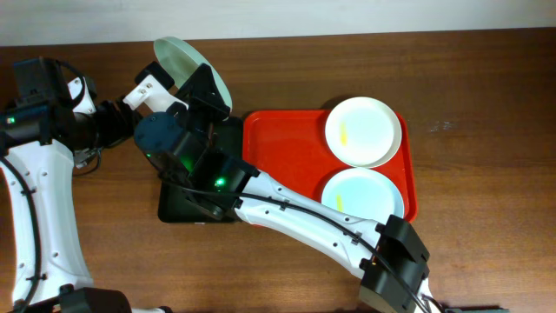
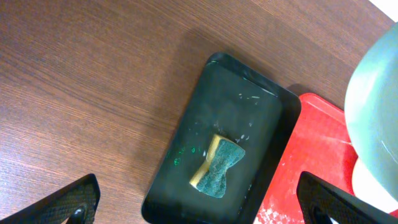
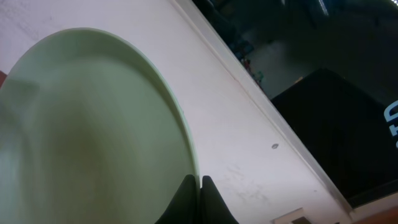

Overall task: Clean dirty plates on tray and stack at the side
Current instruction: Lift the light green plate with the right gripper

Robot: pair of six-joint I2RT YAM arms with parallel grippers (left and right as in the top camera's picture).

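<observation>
Brown wooden table, pale white wall beyond

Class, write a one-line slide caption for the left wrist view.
Open left gripper hovers above a sponge lying in the dark tray, beside the red tray.

Dark tray, left of red tray: mostly hidden under right arm. Lifted plate: blurred, cropped left and below. Pale blue plate on red tray: rim partly covered.
</observation>
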